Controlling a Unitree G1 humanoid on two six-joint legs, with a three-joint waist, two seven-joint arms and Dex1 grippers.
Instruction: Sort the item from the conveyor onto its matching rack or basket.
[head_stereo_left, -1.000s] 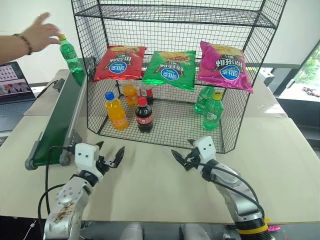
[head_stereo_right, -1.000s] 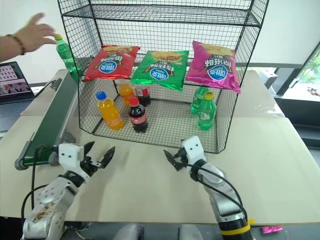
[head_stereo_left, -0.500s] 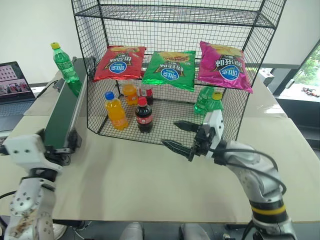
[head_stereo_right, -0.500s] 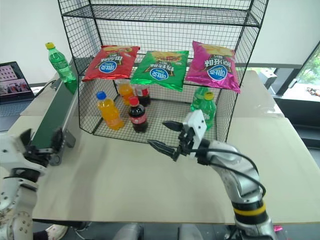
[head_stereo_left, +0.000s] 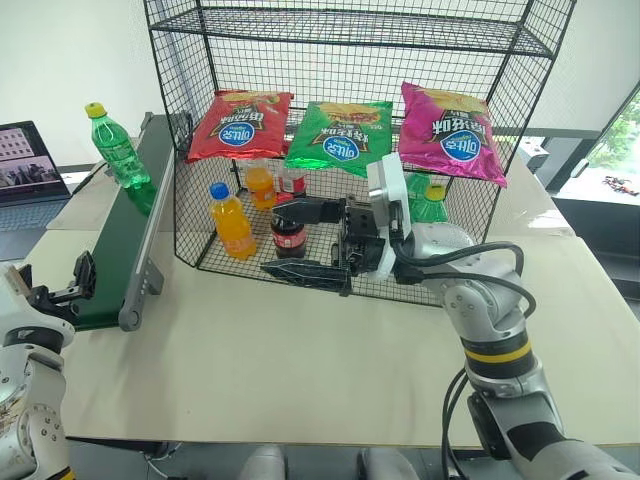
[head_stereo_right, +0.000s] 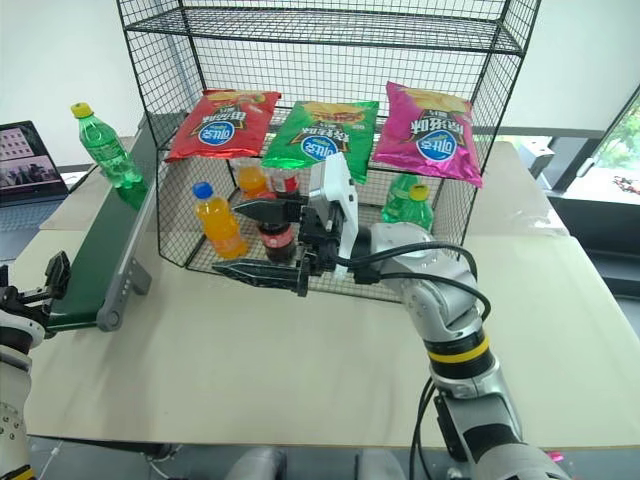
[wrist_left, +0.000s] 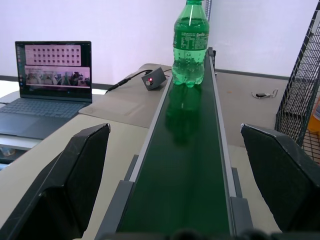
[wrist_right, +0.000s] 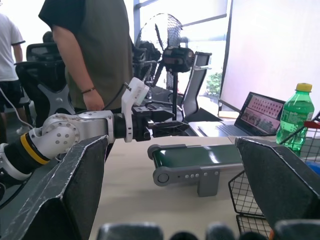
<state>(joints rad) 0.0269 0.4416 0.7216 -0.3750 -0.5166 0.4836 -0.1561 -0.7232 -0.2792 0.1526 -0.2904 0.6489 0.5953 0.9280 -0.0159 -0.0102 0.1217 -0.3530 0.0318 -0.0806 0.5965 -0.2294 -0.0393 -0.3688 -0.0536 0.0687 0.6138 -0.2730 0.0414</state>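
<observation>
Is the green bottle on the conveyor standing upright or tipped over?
Upright. The green bottle stands on its base on the conveyor belt, yellow cap on top, leaning only slightly.

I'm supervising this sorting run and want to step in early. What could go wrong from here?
The green bottle stands upright on the conveyor, tall and narrow, so it may topple. The open left gripper waits at the belt's near end; a mistimed close could knock it off. The open right gripper hangs close to the rack.
</observation>
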